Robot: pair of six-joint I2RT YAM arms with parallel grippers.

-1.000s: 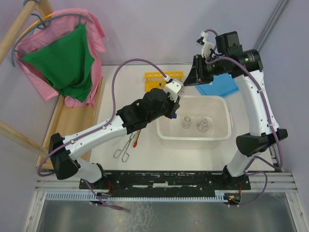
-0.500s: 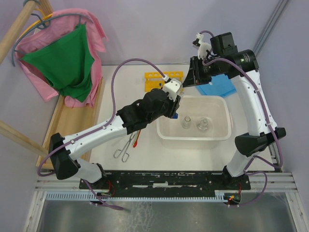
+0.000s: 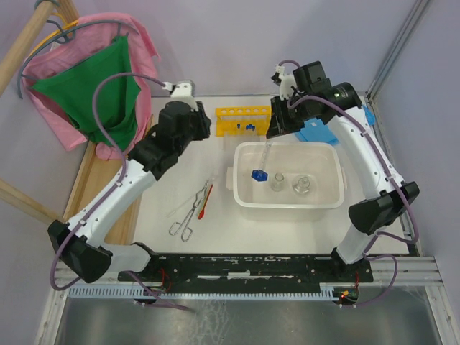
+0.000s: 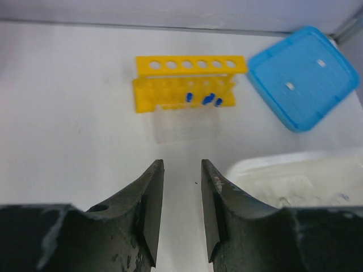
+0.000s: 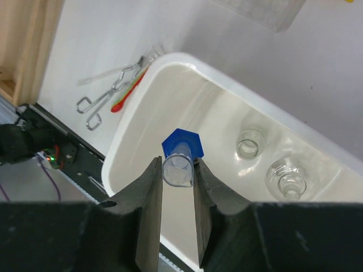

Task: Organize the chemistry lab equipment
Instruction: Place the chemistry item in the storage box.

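My right gripper (image 5: 177, 161) is shut on a small clear measuring cylinder with a blue foot (image 5: 182, 145). It holds the cylinder above the left end of the white tub (image 5: 129, 131). In the top view the right gripper (image 3: 275, 130) has the cylinder (image 3: 265, 154) hanging foot-down. Two small glass flasks (image 3: 279, 181) (image 3: 302, 185) stand in the tub. My left gripper (image 4: 181, 164) is open and empty. It faces the yellow rack (image 4: 184, 82), which stands upright with blue-capped tubes (image 4: 210, 100) in it. Metal tongs (image 3: 188, 214) and a thin red rod (image 3: 204, 202) lie left of the tub.
The flat blue lid (image 3: 320, 131) lies behind the tub under the right arm. It also shows in the left wrist view (image 4: 303, 76). Green and pink cloths (image 3: 100, 86) hang on a wooden stand at the back left. A wooden frame (image 3: 108, 180) borders the table's left side.
My left arm has swung away from the tub's left end to the back left, beside the rack. My right gripper has moved down and now holds the blue-footed cylinder over the tub.
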